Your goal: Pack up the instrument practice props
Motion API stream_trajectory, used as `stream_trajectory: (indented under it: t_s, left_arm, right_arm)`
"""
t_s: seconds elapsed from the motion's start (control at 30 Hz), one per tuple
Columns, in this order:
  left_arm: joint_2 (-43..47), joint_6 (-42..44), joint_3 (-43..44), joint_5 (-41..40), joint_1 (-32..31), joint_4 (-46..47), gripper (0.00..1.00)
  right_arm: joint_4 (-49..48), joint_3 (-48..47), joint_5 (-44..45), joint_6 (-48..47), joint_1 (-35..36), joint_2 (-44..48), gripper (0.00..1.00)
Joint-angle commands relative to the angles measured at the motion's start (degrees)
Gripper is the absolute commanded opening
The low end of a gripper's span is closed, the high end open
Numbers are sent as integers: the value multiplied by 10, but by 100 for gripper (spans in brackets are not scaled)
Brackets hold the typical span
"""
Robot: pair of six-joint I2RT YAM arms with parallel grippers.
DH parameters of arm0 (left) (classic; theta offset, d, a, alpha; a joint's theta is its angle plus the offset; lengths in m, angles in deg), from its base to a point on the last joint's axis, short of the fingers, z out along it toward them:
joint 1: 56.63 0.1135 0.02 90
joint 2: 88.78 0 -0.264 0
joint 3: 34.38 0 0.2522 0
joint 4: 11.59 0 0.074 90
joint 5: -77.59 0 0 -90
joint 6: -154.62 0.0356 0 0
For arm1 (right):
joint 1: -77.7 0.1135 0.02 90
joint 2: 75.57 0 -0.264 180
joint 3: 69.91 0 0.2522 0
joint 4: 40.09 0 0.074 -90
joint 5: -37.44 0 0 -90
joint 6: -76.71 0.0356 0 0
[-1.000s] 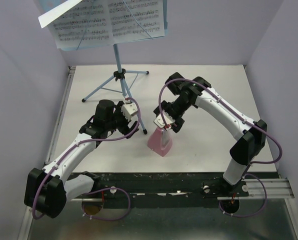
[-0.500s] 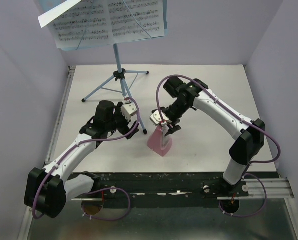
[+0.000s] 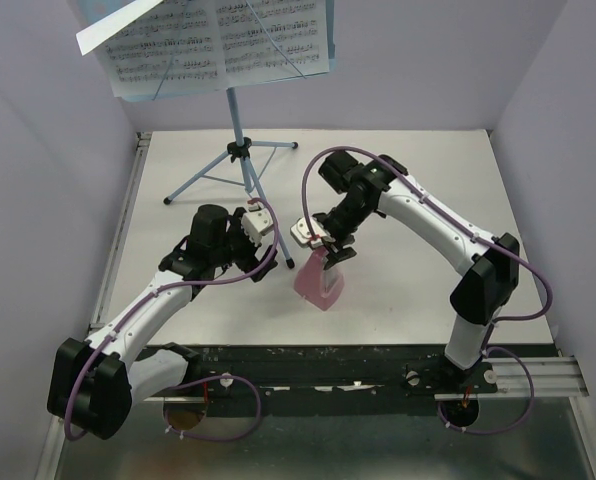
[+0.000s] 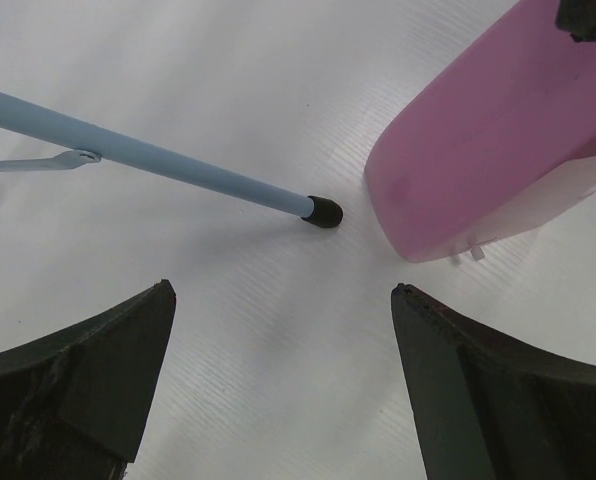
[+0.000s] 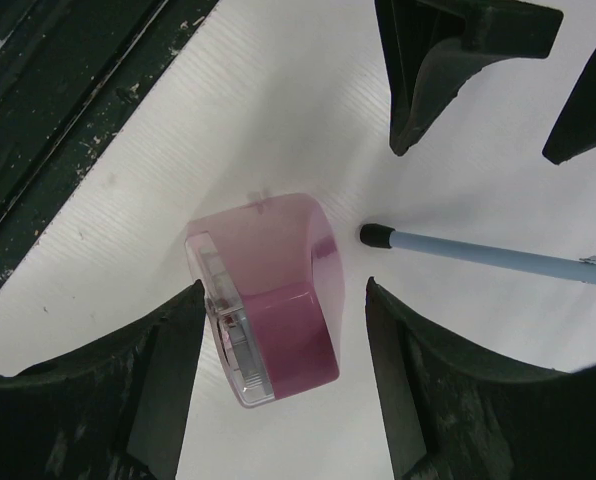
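The light-blue music stand [image 3: 236, 120] stands at the back left. White sheet-music pages [image 3: 218, 40] lie on its desk. The pink metronome [image 3: 319, 282] stands on the white table in front of the stand. My right gripper [image 3: 330, 254] is open just above it. In the right wrist view its fingers [image 5: 285, 285] straddle the metronome [image 5: 273, 290] without gripping it. My left gripper [image 3: 278, 250] is open and empty, left of the metronome. In the left wrist view it [image 4: 281, 290] hovers over bare table, near the stand leg's black foot [image 4: 324, 211] and the metronome [image 4: 488, 150].
A stand leg [image 5: 488, 255] ends right beside the metronome. The left gripper's fingers [image 5: 448, 50] are close by in the right wrist view. Grey walls enclose the table on three sides. A dark rail [image 3: 328, 365] runs along the near edge.
My right gripper has moved left and come over the metronome's top, staying open. My left arm has barely shifted.
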Motion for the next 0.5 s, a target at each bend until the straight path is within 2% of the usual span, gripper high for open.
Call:
stream_trajectory:
  t_s: [0.0, 0.23, 0.33, 0.47]
  left_arm:
    - [11, -7, -1, -8, 1, 10, 99]
    - [-4, -7, 8, -2, 1, 14, 99]
    - [-12, -7, 14, 0, 1, 15, 99]
    - [-27, -6, 23, 8, 1, 15, 99]
  right_arm:
    - [214, -17, 45, 10, 7, -15, 72]
    - [214, -8, 62, 13, 9, -17, 65]
    - [214, -10, 60, 17, 9, -20, 56]
    - [215, -9, 88, 27, 7, -26, 39]
